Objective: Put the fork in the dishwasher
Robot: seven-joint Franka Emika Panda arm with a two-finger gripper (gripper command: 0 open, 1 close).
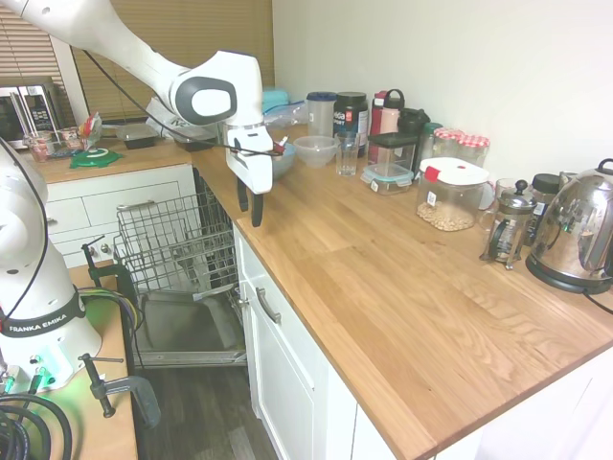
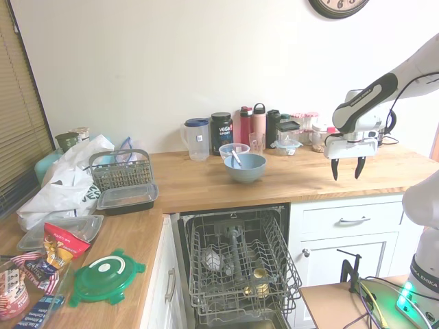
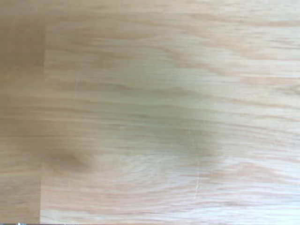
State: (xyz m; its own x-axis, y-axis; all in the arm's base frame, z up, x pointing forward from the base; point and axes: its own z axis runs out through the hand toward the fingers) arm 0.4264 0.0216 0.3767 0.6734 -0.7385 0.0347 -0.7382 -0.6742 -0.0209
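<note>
The fork (image 2: pixel 235 159) is a thin pale utensil leaning inside the blue bowl (image 2: pixel 245 168) on the wooden counter behind the dishwasher. The dishwasher (image 2: pixel 240 267) stands open with its grey wire rack (image 1: pixel 177 240) pulled out over the dark drop-down door (image 1: pixel 192 331). My gripper (image 2: pixel 347 169) hangs open and empty just above the countertop, well to the right of the bowl in the second exterior view. In the first exterior view the gripper (image 1: pixel 249 206) partly hides the bowl (image 1: pixel 284 161), but the fork's handle is visible there. The wrist view shows only blurred wood.
Bottles, jars and a clear bowl (image 2: pixel 233 149) line the wall behind the blue bowl. A kettle (image 1: pixel 575 235) and a French press (image 1: pixel 508 225) stand further along. A grey cutlery basket (image 2: pixel 120 175), bags and a green lid (image 2: pixel 106 275) lie left of the dishwasher.
</note>
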